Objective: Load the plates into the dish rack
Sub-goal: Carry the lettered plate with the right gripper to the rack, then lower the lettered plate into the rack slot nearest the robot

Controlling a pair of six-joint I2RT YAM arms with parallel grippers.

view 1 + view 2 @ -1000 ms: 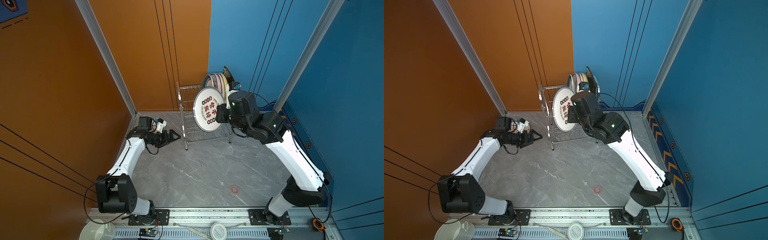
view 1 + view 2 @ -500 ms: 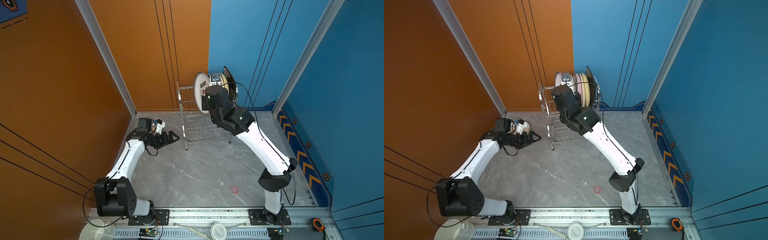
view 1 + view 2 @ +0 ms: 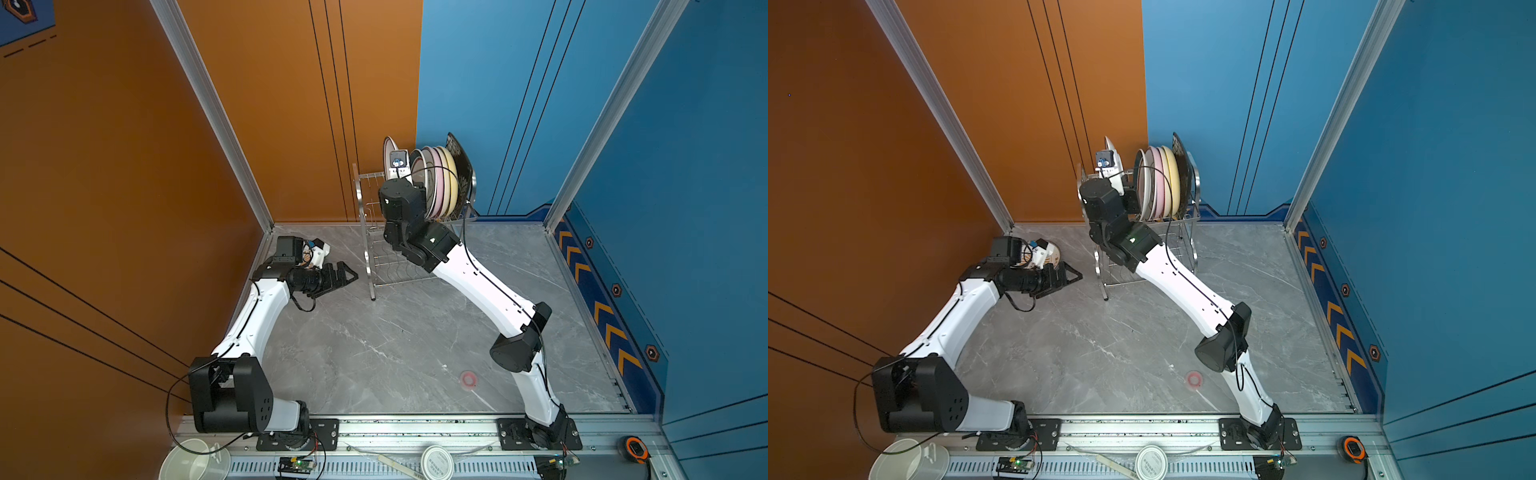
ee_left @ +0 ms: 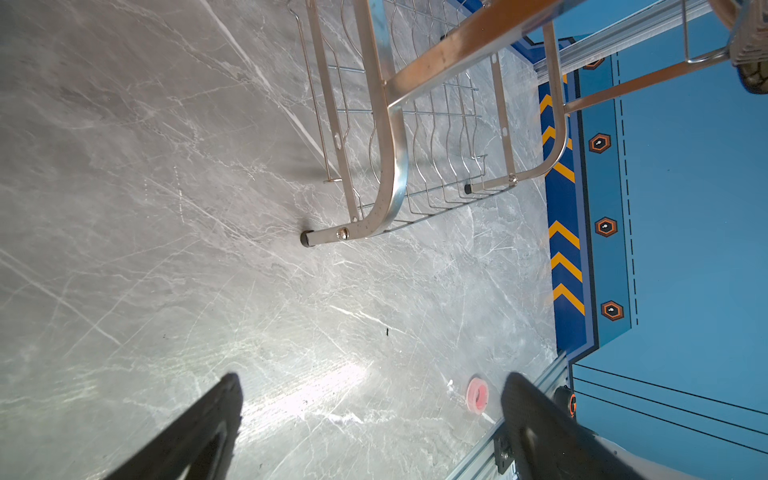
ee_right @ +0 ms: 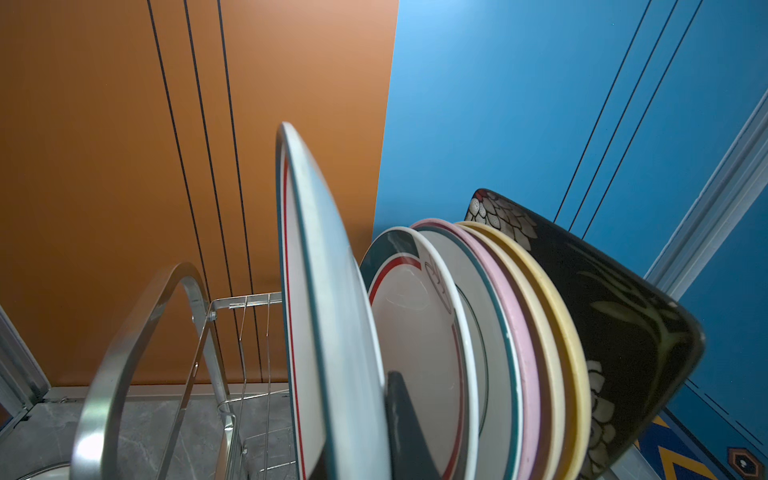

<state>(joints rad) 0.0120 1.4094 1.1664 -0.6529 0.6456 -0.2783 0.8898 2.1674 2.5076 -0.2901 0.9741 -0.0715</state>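
Observation:
The dish rack (image 3: 365, 232) (image 3: 1100, 266) (image 4: 386, 137) (image 5: 124, 353) stands at the back near the middle. Several plates (image 3: 440, 183) (image 3: 1163, 183) (image 5: 519, 332) stand upright in its top tier, with a black floral square one (image 3: 461, 162) (image 5: 602, 316) at the far end. My right gripper (image 5: 365, 415) is shut on a white plate with a teal rim and red line (image 3: 390, 151) (image 3: 1111, 145) (image 5: 328, 291), held upright beside that row. My left gripper (image 3: 349, 276) (image 3: 1073, 276) (image 4: 372, 382) hangs open and empty, low, left of the rack. A printed plate's edge (image 3: 1055, 254) shows on the floor behind the left wrist.
A red tape ring (image 3: 468, 379) (image 4: 477, 395) lies on the grey floor at the front. On the front rail sit a white jug (image 3: 195, 461), a round lid (image 3: 437, 463) and a tape measure (image 3: 636, 449). The orange and blue walls stand close behind the rack.
My right arm has moved the plate from in front of the rack to the top tier and turned it edge-on beside the standing plates. The left arm has barely moved.

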